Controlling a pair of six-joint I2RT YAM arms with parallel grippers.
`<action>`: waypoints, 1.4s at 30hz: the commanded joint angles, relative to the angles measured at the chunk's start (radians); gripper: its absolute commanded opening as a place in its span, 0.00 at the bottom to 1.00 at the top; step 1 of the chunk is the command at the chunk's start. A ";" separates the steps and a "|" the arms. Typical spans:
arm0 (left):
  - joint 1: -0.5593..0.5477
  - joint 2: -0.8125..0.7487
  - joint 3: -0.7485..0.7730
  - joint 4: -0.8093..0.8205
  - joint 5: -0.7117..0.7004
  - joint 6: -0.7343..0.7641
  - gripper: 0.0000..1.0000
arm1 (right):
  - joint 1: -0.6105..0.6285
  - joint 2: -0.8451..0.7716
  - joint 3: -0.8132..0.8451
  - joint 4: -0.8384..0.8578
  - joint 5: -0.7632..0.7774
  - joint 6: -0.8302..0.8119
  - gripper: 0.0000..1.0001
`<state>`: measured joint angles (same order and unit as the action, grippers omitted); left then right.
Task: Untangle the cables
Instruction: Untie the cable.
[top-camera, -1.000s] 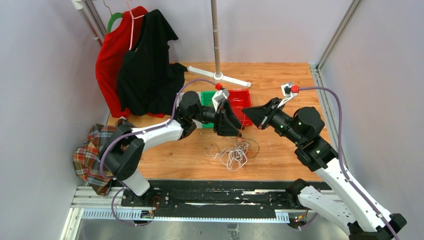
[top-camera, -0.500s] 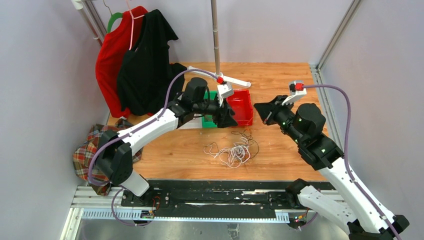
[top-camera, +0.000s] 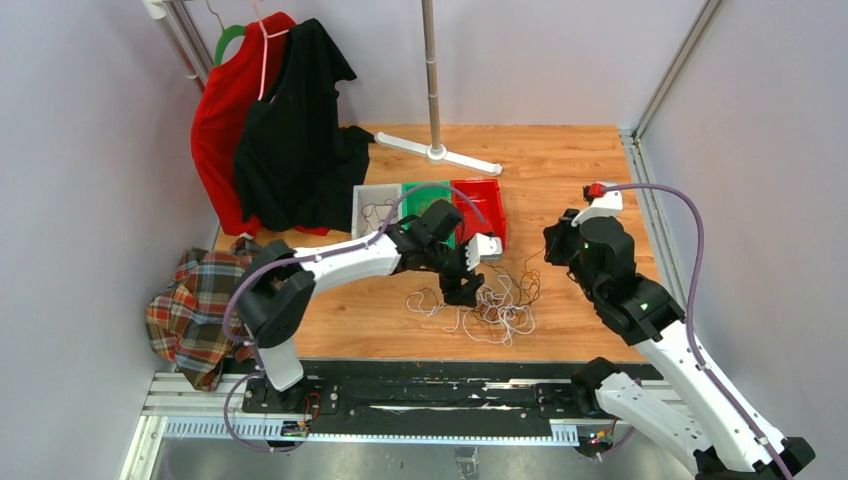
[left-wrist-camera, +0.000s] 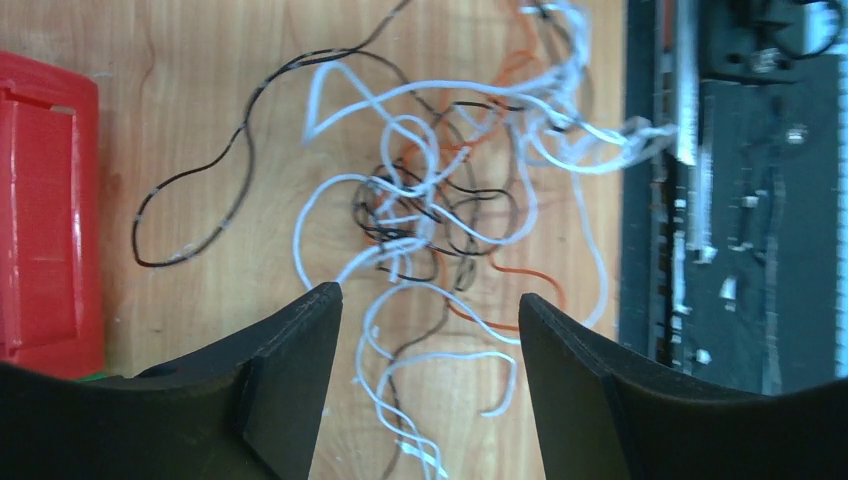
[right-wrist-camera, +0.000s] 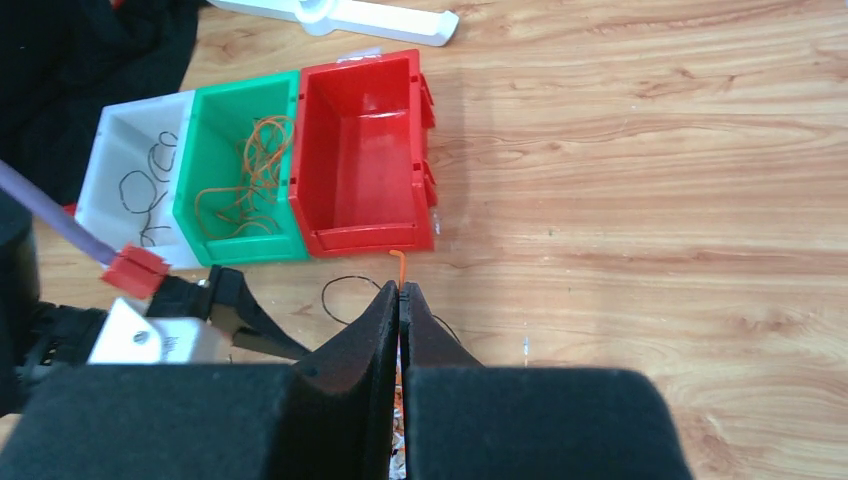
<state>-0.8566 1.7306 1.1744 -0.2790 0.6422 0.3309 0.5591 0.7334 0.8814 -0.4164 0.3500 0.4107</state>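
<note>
**Top view, read left to right.** Three bins stand in a row at the middle of the table (top-camera: 590, 150). The white bin (right-wrist-camera: 100, 205) holds black strands, the green bin (right-wrist-camera: 238, 250) holds orange strands, and the red bin (right-wrist-camera: 365, 240) holds nothing.

The left claw (top-camera: 468, 292) was raised near the red bin a second ago. It has swung down toward the near edge and hangs over the cables (top-camera: 500, 310). Its jaws have widened on the way and stand well apart, holding nothing. In the left wrist view, the knot of white, black and orange wire lies on the wood between and beyond them.

The cables lie near the middle of the table's near edge. They have spread rightward and look looser than before.

The right claw (right-wrist-camera: 400, 290) has drawn back toward the right edge. Its jaws are pressed together, and an orange strand (right-wrist-camera: 398, 262) runs straight into the seam at their tips, so it appears to be pinched there.

**Reading.** One strand seems to be teased out to the right, while the left claw returns, opened, for a fresh hold on the knot. Most of the tangle remains to be separated.
</note>
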 joint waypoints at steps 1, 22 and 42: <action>-0.029 0.073 0.070 0.084 -0.082 0.052 0.70 | -0.013 -0.001 -0.004 -0.063 0.072 -0.002 0.01; -0.101 0.242 0.220 -0.112 -0.211 0.271 0.22 | -0.152 0.100 -0.003 -0.174 0.245 0.011 0.01; 0.049 -0.199 0.157 -0.380 -0.209 0.151 0.01 | 0.062 0.258 0.033 0.014 0.116 -0.158 0.53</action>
<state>-0.8139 1.5425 1.3041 -0.6121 0.4286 0.5251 0.4774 1.0618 0.9180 -0.4332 0.4808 0.3077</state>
